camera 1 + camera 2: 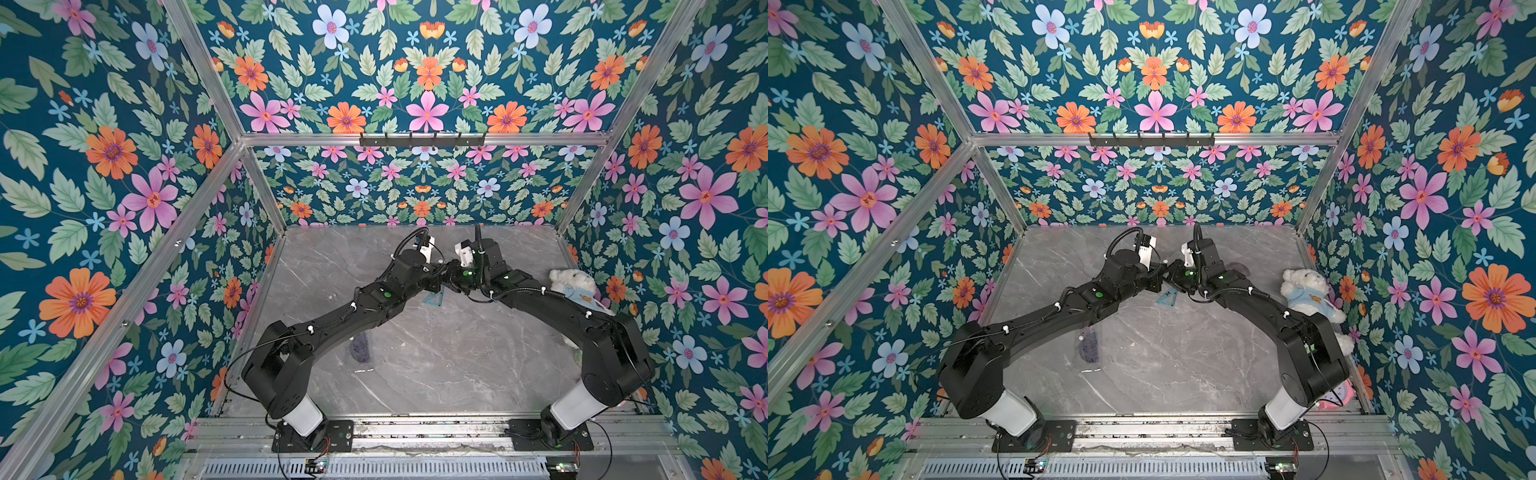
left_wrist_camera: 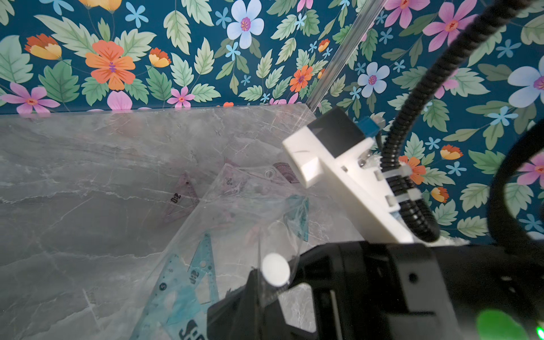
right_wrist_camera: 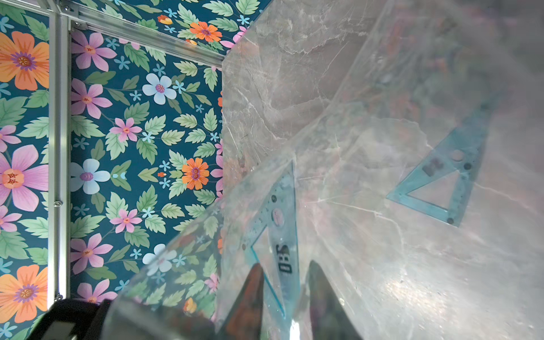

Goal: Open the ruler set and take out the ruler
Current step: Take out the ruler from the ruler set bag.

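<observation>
- Grey marble table (image 1: 415, 365), floral-papered walls (image 1: 104, 166), aluminium frame (image 1: 291, 139).
- Left arm (image 1: 332, 316) and right arm (image 1: 561, 307) lean inward, meeting mid-table.
- Left pincer (image 2: 257, 290) is clenched on the clear ruler set pouch (image 2: 235, 212), which sits between both pincers.
- Right pincer (image 3: 284, 297) shows fingers apart around a teal set square (image 3: 282, 223), seen through the pouch; whether it grips cannot be told.
- Counted: two arms, a second set square (image 3: 441, 182), one teddy bear (image 1: 575, 284) by the right wall.

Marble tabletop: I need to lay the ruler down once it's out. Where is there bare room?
Bare: front centre, between the arm bases, beside the purple piece; and the far-left corner, between side wall and left arm. Crowded: the middle, where the arms meet at the clear pouch near a blue set square; a teddy bear fills the right edge.
</observation>
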Motion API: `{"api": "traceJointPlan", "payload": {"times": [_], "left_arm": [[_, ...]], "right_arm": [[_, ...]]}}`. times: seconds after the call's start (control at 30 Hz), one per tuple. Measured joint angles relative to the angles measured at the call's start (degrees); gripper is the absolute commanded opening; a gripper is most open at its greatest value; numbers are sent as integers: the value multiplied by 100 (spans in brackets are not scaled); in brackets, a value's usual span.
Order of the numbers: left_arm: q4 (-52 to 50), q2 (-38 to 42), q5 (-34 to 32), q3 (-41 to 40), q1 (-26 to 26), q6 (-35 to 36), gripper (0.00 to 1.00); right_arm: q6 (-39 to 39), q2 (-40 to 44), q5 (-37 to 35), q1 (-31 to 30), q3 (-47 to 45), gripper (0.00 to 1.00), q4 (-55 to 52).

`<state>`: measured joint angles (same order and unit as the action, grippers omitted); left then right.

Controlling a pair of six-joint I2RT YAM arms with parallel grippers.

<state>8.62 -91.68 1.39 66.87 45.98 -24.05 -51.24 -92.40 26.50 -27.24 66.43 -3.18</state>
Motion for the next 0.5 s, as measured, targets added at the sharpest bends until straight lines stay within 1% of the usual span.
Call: {"api": "traceJointPlan", "payload": {"times": [0.33, 0.5], "left_arm": [[33, 42, -37, -31, 2, 15, 0], [35, 57, -52, -87, 2, 15, 0]], "right_arm": [[24, 332, -17, -28, -138, 29, -98], [240, 713, -363, -31, -166, 29, -431]]}}
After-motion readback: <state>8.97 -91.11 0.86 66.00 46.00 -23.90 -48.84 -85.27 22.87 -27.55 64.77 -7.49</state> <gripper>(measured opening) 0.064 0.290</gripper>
